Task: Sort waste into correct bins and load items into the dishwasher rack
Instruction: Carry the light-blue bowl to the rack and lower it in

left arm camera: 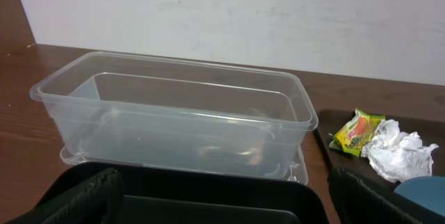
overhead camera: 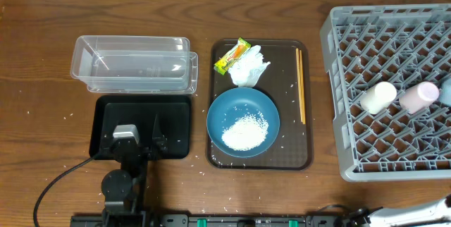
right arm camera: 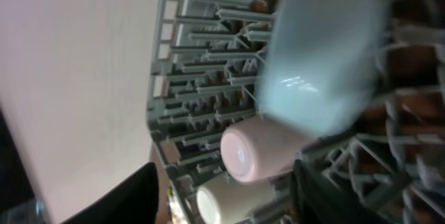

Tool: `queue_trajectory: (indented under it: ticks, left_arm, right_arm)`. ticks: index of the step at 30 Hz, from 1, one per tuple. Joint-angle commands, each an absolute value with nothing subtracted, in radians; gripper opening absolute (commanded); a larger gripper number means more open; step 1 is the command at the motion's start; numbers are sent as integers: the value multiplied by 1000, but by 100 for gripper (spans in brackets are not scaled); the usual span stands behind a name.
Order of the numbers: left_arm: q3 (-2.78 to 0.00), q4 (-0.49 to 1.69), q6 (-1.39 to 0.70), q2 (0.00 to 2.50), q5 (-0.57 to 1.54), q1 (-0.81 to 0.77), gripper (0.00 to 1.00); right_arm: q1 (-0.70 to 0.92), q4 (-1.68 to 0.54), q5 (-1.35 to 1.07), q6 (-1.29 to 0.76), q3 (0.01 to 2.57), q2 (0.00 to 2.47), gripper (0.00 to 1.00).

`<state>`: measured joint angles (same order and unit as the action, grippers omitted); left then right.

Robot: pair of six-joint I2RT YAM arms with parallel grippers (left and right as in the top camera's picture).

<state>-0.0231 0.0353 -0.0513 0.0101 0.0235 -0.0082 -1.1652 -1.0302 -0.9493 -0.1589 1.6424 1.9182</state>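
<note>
One clear tub (overhead camera: 134,63) sits on the surface (overhead camera: 42,79) just behind one black tray (overhead camera: 176,125). The left pincer (left arm camera: 222,206) hangs over that tray, released, fingers spread wide with nothing between them.

One brown tray (overhead camera: 292,156) carries one blue bowl (overhead camera: 243,107) with one heap of rice (overhead camera: 246,132), one tissue (overhead camera: 250,68), one wrapper (overhead camera: 232,56) and a pair of chopsticks (overhead camera: 301,86) lying along its right rim. Stray grains dot the wood around it.

One grey rack (overhead camera: 352,65) runs off the right edge and holds two cups lying on their sides, white (overhead camera: 378,96) and pink (overhead camera: 421,95), plus one light-blue cup (right arm camera: 323,50), blurred. The right pincer (right arm camera: 226,175) is over the rack, fingers apart and holding nothing. A bare strip of wood separates the brown tray from the rack.
</note>
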Motion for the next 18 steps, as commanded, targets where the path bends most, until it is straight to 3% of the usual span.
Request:
queue_trajectory:
  ticks: [1,7,12,15,18]
  left_arm:
    - [-4,71,-46,4,12,-4,96]
    - [-4,71,-46,4,12,-4,96]
    - [-4,71,-46,4,12,-4,96]
    - [-4,71,-45,4,12,-4,97]
    - [-4,71,-46,4,12,-4,96]
  right_arm:
    - [-1166,-1036,-852,-268,1644,1824,62]
    - [-1150,-998,-814,-321,1644,1704,55]
    - [-1081,-970,-626,-325,1644,1669,26]
    - [-1000,-945,-466,-325,1640,1687,4]
    - [-919,-910,-361,-324,1640,1721,1]
